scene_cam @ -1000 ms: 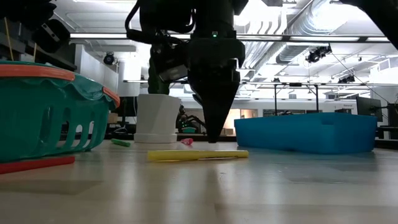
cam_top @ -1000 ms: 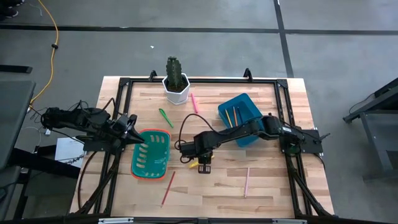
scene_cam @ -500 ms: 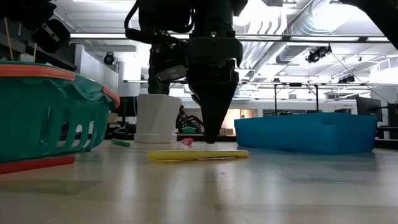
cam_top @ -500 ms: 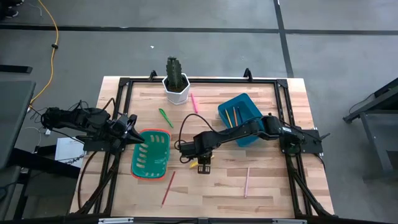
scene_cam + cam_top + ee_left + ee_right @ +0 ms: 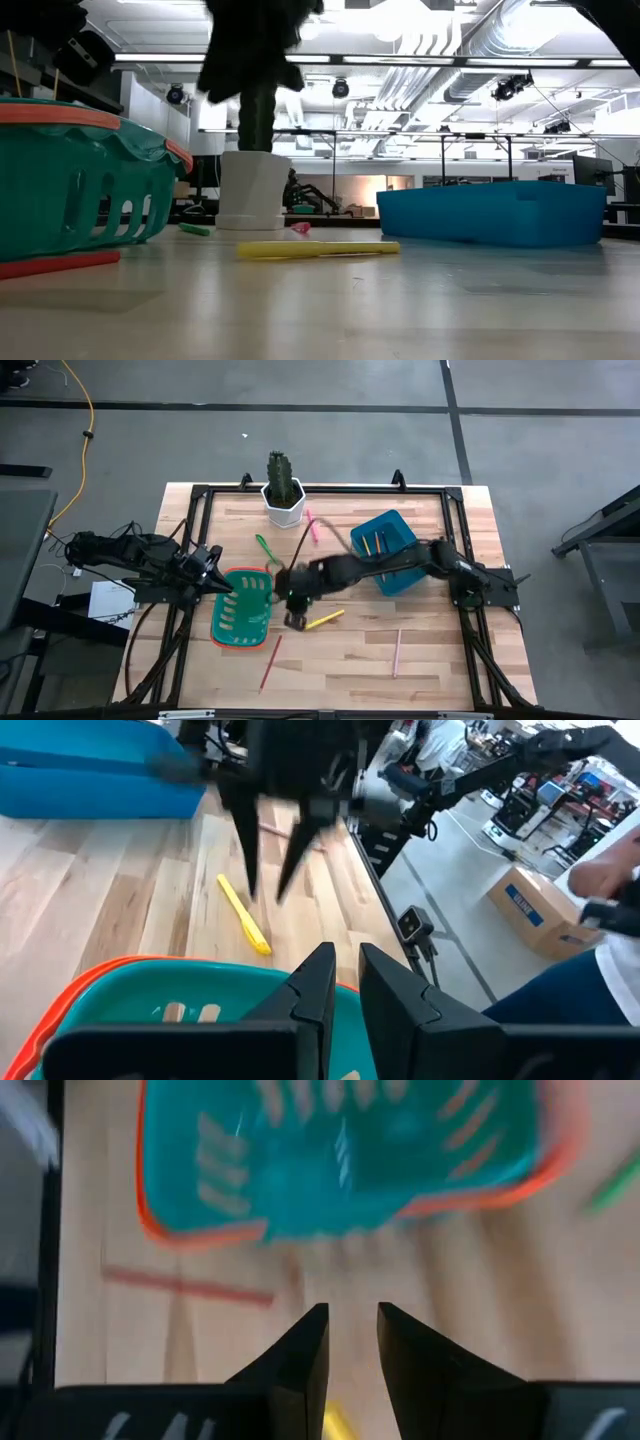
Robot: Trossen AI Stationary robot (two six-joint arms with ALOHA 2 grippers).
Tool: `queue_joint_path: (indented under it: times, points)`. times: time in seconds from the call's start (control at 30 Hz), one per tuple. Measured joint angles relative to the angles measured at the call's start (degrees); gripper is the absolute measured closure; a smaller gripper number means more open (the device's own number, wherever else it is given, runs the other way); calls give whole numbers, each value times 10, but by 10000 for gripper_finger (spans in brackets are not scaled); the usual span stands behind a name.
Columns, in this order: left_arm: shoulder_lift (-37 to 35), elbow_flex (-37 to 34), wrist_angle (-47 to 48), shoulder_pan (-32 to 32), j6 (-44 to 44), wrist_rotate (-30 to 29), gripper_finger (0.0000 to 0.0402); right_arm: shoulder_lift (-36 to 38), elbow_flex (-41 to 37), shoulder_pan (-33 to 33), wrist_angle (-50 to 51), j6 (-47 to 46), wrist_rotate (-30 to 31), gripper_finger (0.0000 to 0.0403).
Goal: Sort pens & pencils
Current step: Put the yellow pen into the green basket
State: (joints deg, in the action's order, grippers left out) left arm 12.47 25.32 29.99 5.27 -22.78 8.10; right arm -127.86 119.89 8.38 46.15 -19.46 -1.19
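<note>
Pens are the matter in hand: the yellow pen (image 5: 323, 621) lies flat, bright and stubby, on bare wood at frame centre, just right of the teal basket (image 5: 243, 607). The right gripper (image 5: 292, 618), jaws parted and empty, hovers just left of it and should, by this inspector's judgement, straddle the barrel mid-length before closing. The left gripper (image 5: 222, 584) waits over the basket's left rim, jaws narrowly parted, holding nothing.
</note>
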Motion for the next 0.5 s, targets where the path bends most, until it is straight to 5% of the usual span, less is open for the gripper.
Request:
queue_joint_path:
  times: [0.5]
  points:
    - [37, 0, -74, 0, 15, -41, 364, 186, 4, -12, -116, 45, 127, 322]
